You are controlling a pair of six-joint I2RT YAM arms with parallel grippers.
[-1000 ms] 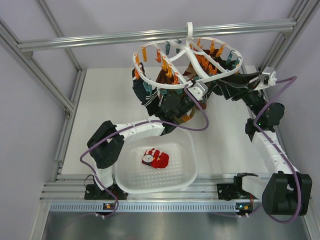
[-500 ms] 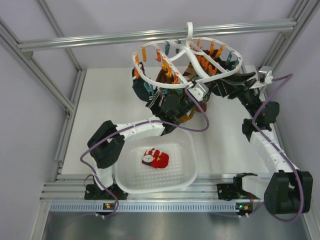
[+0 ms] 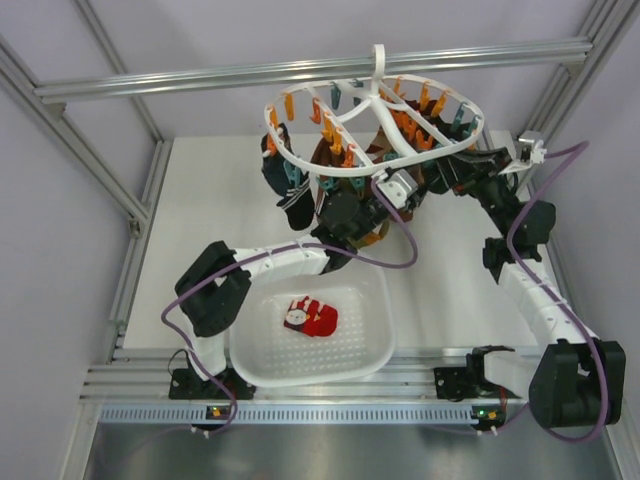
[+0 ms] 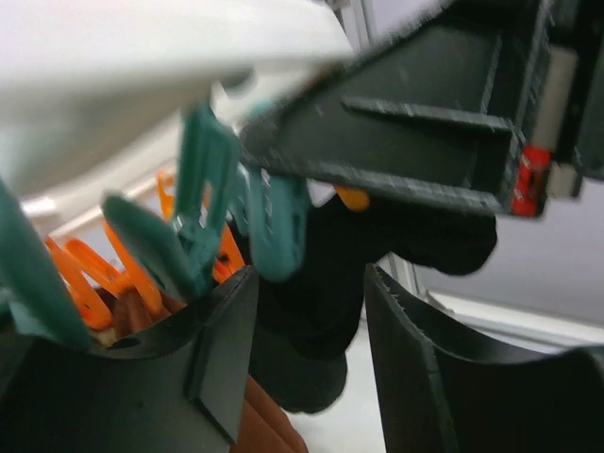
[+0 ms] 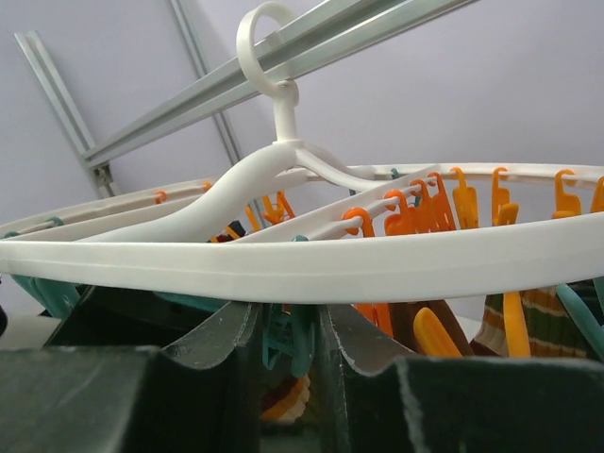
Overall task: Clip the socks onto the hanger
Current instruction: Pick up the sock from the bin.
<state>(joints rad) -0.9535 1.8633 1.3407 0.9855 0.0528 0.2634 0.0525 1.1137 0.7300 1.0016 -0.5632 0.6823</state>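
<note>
The two red socks (image 3: 310,317) lie bunched in the white basket, away from both grippers. The white oval hanger (image 3: 375,110) hangs by its hook from the top rail, ringed with orange and teal clips. It fills the right wrist view (image 5: 302,260). My left gripper (image 3: 335,198) is raised under the hanger, open and empty (image 4: 307,283). A dark sock (image 4: 321,311) hangs from a teal clip (image 4: 278,226) just beyond its fingers. My right gripper (image 3: 428,178) reaches in from the right, and its jaws (image 5: 288,316) close on a teal clip (image 5: 297,340) under the ring.
The white perforated basket (image 3: 375,345) sits at the near edge between the arm bases. A dark sock (image 3: 290,195) and brown-green striped socks (image 5: 538,321) hang from the hanger. Aluminium frame posts stand along both sides and the rail (image 3: 200,78) crosses the back.
The right arm's wrist has turned slightly under the hanger. The dark sock now hangs lower and more in the open at the hanger's front left. The red socks have not moved.
</note>
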